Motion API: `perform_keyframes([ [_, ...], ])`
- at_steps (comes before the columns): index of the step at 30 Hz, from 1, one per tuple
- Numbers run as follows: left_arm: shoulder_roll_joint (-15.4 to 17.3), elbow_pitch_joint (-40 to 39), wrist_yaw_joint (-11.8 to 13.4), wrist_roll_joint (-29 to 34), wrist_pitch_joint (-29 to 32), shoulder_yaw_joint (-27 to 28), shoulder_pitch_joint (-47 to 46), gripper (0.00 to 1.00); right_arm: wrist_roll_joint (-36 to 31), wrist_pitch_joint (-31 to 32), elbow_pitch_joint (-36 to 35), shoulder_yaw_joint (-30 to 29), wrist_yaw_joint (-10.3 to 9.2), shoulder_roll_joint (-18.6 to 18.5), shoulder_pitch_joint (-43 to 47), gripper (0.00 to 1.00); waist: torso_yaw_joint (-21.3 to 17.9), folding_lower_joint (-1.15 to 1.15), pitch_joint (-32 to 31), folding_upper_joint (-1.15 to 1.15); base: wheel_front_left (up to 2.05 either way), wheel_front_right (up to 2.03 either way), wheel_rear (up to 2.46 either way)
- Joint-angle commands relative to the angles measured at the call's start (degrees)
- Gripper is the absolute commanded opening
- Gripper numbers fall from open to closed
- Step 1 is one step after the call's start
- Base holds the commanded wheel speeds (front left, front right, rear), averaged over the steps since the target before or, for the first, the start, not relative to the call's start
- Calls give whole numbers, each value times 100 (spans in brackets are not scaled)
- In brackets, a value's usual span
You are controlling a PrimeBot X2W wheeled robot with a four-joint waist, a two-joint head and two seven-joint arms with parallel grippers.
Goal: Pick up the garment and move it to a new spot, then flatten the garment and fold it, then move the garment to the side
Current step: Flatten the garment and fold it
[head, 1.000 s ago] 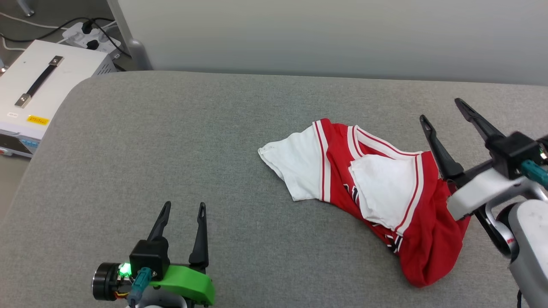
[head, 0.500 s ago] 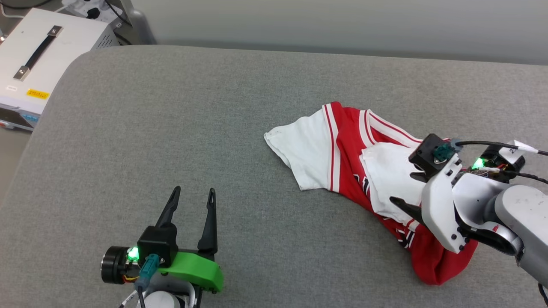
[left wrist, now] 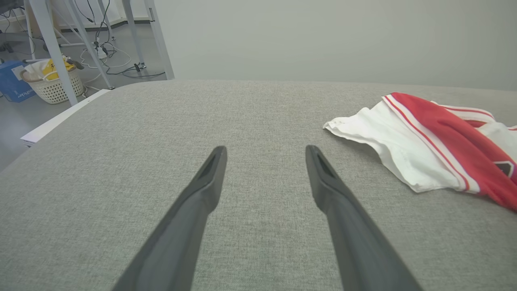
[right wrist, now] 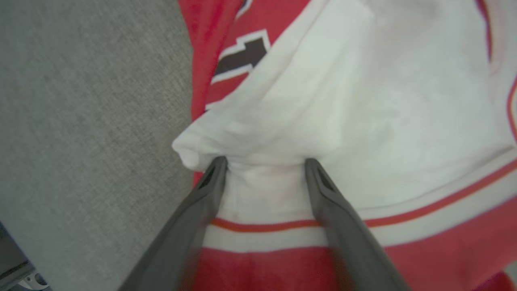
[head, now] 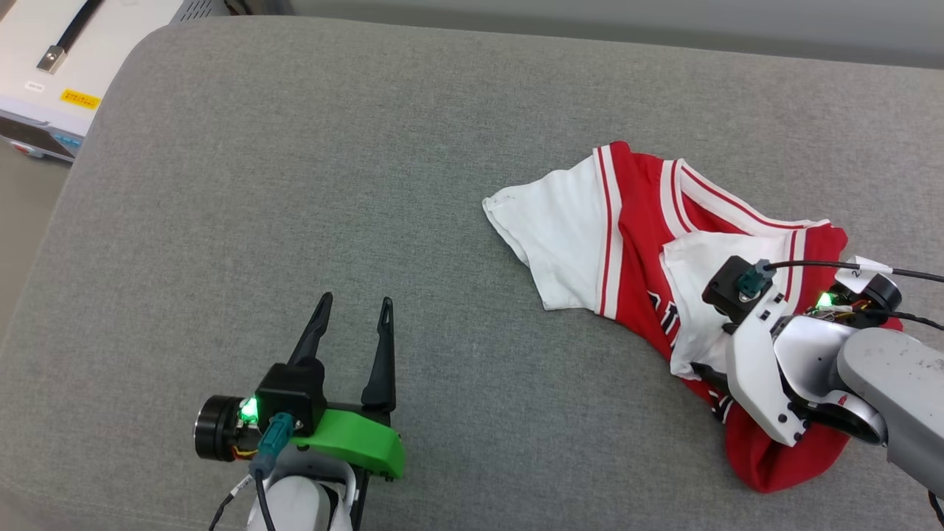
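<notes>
- Now: one garment [head: 634, 243], crumpled, on the right of the grey table [head: 295, 184] (two white sleeves [head: 560, 236] showing).
- Left gripper [head: 355, 299]: jaws apart, over table.
- Right gripper [right wrist: 265, 160]: jaws apart, tips pressed into garment.

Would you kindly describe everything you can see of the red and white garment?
The garment is a red jersey-style shirt of soft knit-looking cloth, with white short sleeves edged in red-and-white striped trim and black, white-outlined lettering partly hidden. It lies crumpled on the right part of the grey fabric surface: one sleeve spread leftward, the other sleeve folded over the red body. The right gripper presses on that folded sleeve, jaws open with white cloth bunched between them.
</notes>
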Motion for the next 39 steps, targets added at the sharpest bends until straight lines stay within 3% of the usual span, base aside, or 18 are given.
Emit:
perform_keyframes([
  [1, -27, 18, 42, -45, -34, -3, -80, 100, 50, -119, 153, 215, -5, 153, 107, 100, 30, 0, 8, 0, 0, 0, 0],
  [2, -27, 31, 47, -45, -34, 3, -66, 100, 75, -247, 177, 237, -5, 179, 98, 100, 18, 0, -19, 0, 0, 0, 0],
  [3, -28, 53, 52, -44, -34, 12, -47, 100, 96, -444, 198, 241, -5, 206, 80, 20, -3, 0, -67, 0, 0, 0, 0],
  [4, -28, 67, 52, -43, -34, 14, -32, 100, 106, -610, 213, 232, -5, 217, 66, 0, -22, 0, -104, 0, 0, 0, 0],
  [12, -28, 115, 59, -40, -34, -5, 148, 100, 403, -2115, 118, -417, -5, 166, 313, 0, -270, 0, -502, 0, 0, 0, 0],
  [21, -28, 89, 67, -39, -34, -11, 266, 100, 1153, -3412, 130, -2008, -5, 23, 1295, 0, -487, 0, -552, 0, 0, 0, 0],
  [29, -28, 128, 83, -82, -34, -21, 284, 100, 1922, -4202, 628, -3358, -5, 45, 2198, 0, -595, 0, -495, 0, 0, 0, 0],
  [39, -28, 212, 69, -133, -34, -123, 237, 100, 3141, -4481, 1697, -4829, -5, 317, 3087, 0, -587, 0, -464, 0, 0, 0, 0],
])
